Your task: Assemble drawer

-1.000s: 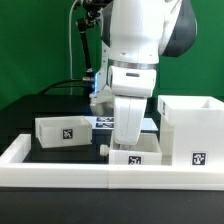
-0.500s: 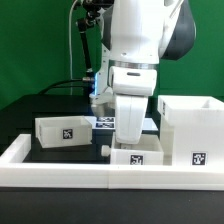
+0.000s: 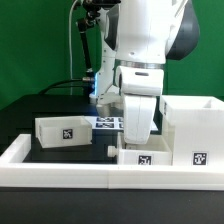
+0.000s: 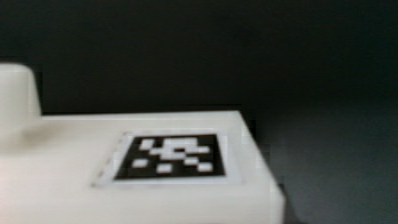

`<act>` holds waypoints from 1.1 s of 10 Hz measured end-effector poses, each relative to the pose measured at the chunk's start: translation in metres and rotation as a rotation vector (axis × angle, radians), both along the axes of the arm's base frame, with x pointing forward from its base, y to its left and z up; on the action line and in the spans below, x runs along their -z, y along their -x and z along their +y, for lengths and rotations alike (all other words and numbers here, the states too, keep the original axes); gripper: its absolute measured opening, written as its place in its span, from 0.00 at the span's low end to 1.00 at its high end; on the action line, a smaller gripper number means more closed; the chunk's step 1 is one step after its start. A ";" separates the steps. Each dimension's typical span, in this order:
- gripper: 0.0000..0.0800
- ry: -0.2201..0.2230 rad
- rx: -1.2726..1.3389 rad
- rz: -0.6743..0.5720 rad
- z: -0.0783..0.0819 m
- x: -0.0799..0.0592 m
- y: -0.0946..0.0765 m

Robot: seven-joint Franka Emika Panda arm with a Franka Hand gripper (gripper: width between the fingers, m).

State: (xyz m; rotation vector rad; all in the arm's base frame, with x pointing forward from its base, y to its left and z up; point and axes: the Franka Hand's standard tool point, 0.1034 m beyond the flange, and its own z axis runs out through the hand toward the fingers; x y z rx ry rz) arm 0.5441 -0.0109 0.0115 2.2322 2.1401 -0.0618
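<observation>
The drawer is in three white parts. The tall boxy housing [image 3: 193,128] stands at the exterior view's right. One small tray [image 3: 62,130] lies at the left. The other small tray [image 3: 142,158] sits by the front border wall, with a small knob [image 3: 110,150] on its left end. My gripper [image 3: 130,146] reaches straight down onto this tray and appears shut on its wall; the fingertips are hidden. In the wrist view the tray's tagged face [image 4: 169,160] fills the lower part, very close, with the knob [image 4: 15,95] beside it.
The long low white border wall [image 3: 60,165] runs along the front and up the left side. The marker board [image 3: 104,123] lies flat behind the gripper. Cables and a stand [image 3: 82,60] rise at the back. The table is black.
The arm and the tray under it have shifted a little toward the exterior view's right, closer to the housing. The left tray has not moved; the housing has shifted very slightly to the right.
</observation>
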 end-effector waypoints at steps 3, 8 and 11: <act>0.05 0.000 0.006 0.005 0.000 0.000 0.000; 0.05 -0.001 0.003 0.011 0.005 0.000 0.000; 0.05 -0.001 0.010 0.011 0.004 0.000 0.000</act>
